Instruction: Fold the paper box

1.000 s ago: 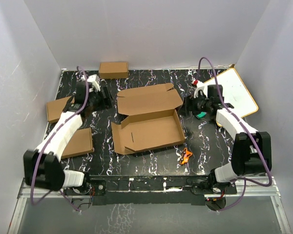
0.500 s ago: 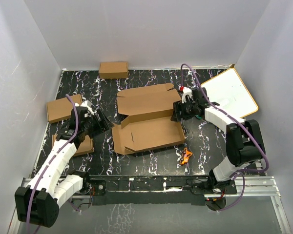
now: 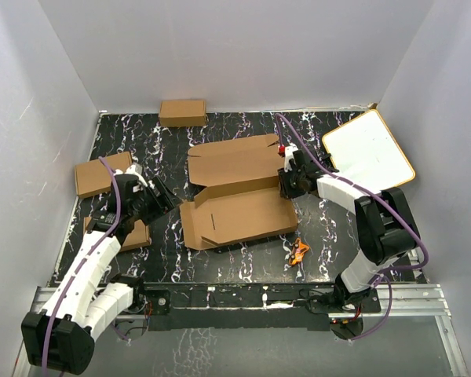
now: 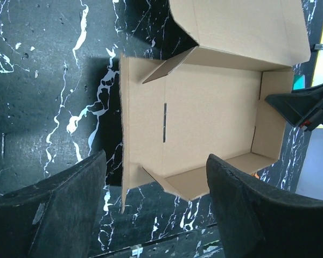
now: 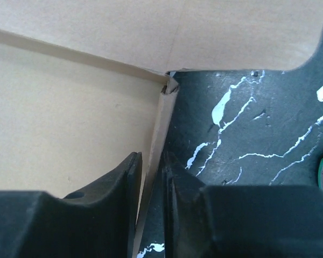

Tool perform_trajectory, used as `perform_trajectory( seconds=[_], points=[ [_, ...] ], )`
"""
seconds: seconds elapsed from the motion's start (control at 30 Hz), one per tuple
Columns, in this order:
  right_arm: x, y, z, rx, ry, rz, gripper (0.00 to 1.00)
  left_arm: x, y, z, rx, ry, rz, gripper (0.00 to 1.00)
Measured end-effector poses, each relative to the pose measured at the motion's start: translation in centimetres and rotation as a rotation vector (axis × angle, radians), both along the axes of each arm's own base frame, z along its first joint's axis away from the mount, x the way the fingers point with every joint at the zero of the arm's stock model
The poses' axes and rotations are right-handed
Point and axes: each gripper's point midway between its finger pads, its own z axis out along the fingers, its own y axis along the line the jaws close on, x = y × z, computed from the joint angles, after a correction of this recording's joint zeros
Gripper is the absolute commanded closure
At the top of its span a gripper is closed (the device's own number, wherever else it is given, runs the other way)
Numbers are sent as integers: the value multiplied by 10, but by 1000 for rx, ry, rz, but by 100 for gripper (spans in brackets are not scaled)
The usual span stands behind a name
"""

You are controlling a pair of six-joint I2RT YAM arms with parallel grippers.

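The paper box (image 3: 239,214) lies mid-table as a brown cardboard tray with low walls raised, its lid flap (image 3: 237,159) spread flat behind it. My right gripper (image 3: 287,184) is at the tray's right wall. In the right wrist view its fingers (image 5: 153,161) straddle that thin wall (image 5: 160,121), one pad inside the tray and one outside, pinched close on it. My left gripper (image 3: 155,201) hovers left of the box, open. Its two black fingers (image 4: 156,215) frame the tray's near-left corner (image 4: 145,177) without touching it.
Small ready-made cardboard boxes sit at the back (image 3: 182,112), at the left (image 3: 94,177) and under my left arm (image 3: 133,234). A white board with a tan rim (image 3: 369,149) leans at the right. An orange object (image 3: 300,251) lies by the box's near right corner.
My right gripper came down onto the box's right wall and its jaws closed around it. My left arm drew back toward the near left, still open.
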Motion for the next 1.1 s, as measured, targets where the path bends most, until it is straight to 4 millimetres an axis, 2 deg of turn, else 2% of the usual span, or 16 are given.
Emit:
perform_trajectory(
  seconds=[0.07, 0.17, 0.33, 0.4, 0.5, 0.6, 0.67, 0.77, 0.87, 0.93, 1.1],
  points=[
    [1, -1, -1, -19, -6, -9, 86, 0, 0, 2, -8, -4, 6, 27],
    [5, -5, 0, -44, -26, -25, 91, 0, -1, 5, -24, -8, 17, 27],
    [10, -12, 4, -79, -56, -45, 92, 0, -9, 13, -90, -10, 28, 27],
    [15, -14, 16, -82, -98, -55, 92, 1, -12, 20, -115, -29, 26, 27],
    [26, -13, 50, -64, -213, -49, 92, 3, -14, 35, -132, -74, 15, 30],
    [38, -10, 100, -34, -370, -38, 92, 7, -15, 61, -136, -168, -6, 52],
    [45, -10, 134, -12, -473, -34, 92, 10, -14, 80, -126, -254, -29, 73],
    [50, -13, 169, 8, -579, -37, 92, 13, -16, 100, -123, -342, -55, 86],
    [51, -23, 186, 12, -631, -58, 92, 19, -21, 111, -147, -388, -80, 96],
    [53, -28, 192, 12, -650, -72, 92, 25, -27, 114, -172, -398, -94, 97],
    [54, -34, 196, 15, -664, -86, 92, 44, -37, 101, -187, -358, -109, 99]
  ],
)
